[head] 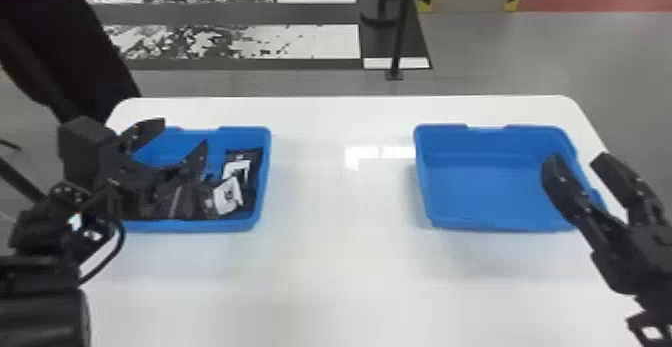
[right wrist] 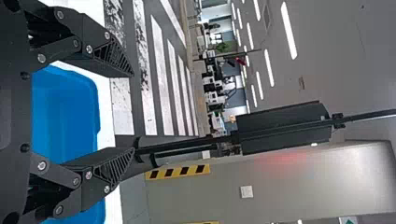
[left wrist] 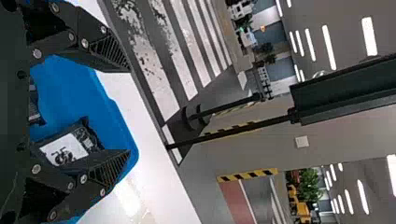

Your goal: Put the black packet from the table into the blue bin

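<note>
Packets [head: 227, 197] in left blue bin [head: 265, 181], partly hidden behind left gripper [head: 184, 132], fingers apart; right gripper [head: 576, 158] spread, arm [head: 656, 288] cropped lower right.

Legible text: none. Two white labels [head: 227, 196] are lying on black packets [head: 253, 157] in blue bin [head: 266, 171], showing to right of jaws of left gripper [head: 184, 132] in head view; dark marks are appearing, unreadable.
</note>
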